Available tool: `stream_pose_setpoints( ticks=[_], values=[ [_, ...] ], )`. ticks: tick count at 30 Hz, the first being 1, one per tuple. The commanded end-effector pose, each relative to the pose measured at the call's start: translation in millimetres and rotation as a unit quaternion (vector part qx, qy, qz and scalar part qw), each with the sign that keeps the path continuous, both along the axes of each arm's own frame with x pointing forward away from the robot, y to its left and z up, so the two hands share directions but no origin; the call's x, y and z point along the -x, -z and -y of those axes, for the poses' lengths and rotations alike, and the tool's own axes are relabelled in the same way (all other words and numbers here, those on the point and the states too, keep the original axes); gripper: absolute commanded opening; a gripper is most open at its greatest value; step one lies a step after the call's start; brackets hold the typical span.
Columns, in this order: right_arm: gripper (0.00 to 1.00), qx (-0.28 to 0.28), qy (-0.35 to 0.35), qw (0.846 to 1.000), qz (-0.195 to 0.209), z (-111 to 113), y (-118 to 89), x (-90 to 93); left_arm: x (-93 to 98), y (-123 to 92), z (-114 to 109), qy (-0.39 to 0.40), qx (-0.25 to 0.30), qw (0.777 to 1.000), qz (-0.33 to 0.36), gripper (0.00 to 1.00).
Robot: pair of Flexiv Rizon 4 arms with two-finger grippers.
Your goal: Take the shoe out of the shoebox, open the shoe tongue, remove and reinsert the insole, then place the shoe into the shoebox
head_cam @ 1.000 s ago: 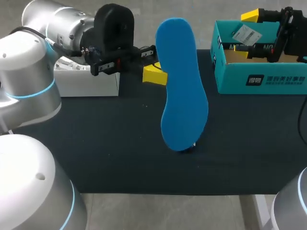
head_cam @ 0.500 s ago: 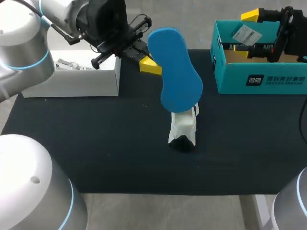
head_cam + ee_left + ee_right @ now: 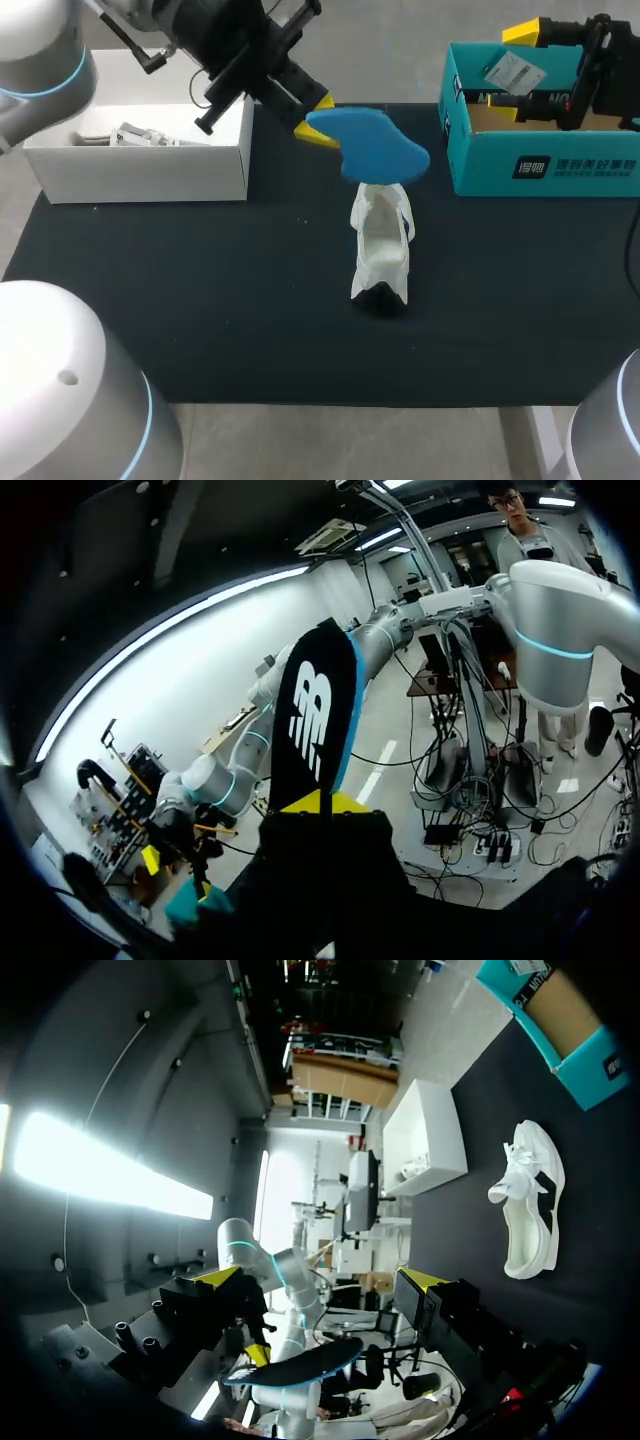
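Note:
A white shoe [image 3: 380, 245] lies lengthwise on the middle of the black table mat [image 3: 200, 300]. High above the table hangs the blue insole [image 3: 372, 143], tilted steeply, with my left gripper [image 3: 315, 118] shut on its edge. In the left wrist view the insole [image 3: 315, 710] shows its black top side and stands up from between the yellow tips of the left gripper [image 3: 320, 802]. My right gripper [image 3: 512, 72] stands open over the teal shoebox [image 3: 545, 165] at the back right. In the right wrist view the right gripper [image 3: 318, 1278] holds nothing; the shoe [image 3: 525, 1205] and shoebox [image 3: 555, 1015] lie off to the right.
A white open box [image 3: 140, 165] with small items inside stands at the back left of the mat, under my left arm. The shoebox carries a loose paper tag [image 3: 512, 68].
My left arm has shifted a little and twisted, turning the insole from facing the head camera in front of the shoe to steeply tilted above it. The shoe has come into sight. The right arm has not moved.

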State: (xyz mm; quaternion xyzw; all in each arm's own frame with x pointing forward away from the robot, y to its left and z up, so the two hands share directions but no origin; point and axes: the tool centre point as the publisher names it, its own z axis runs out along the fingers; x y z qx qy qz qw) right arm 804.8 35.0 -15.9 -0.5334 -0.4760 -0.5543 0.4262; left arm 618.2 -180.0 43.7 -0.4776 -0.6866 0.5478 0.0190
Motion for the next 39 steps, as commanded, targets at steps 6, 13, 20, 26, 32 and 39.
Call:
stream_pose_setpoints(
  ticks=[6,13,20,26,32,39],
  values=[
    [1.00,0.000,0.001,1.000,-0.001,-1.5,0.0,-0.7,-14.4,11.3,2.4,-0.031,-0.003,0.974,0.224,0.00],
    [1.00,0.000,0.001,1.000,-0.001,-1.5,0.0,-0.7,-35.9,34.6,10.3,-0.060,0.012,0.940,0.334,0.00],
    [1.00,0.000,0.001,1.000,-0.001,-1.5,0.0,-0.7,-49.7,50.8,17.5,-0.082,0.049,0.927,0.364,0.00],
    [1.00,0.000,0.001,1.000,-0.001,-1.5,0.0,-0.7,-71.7,69.1,23.4,-0.067,0.034,0.909,0.411,0.00],
    [1.00,-0.001,0.000,1.000,-0.006,-3.7,2.1,-0.4,-91.7,76.6,33.7,-0.076,0.037,0.895,0.439,0.00],
    [1.00,0.013,-0.011,1.000,-0.016,-18.0,3.7,-1.8,-109.2,84.2,49.5,-0.094,0.055,0.878,0.467,0.00]
  ],
)
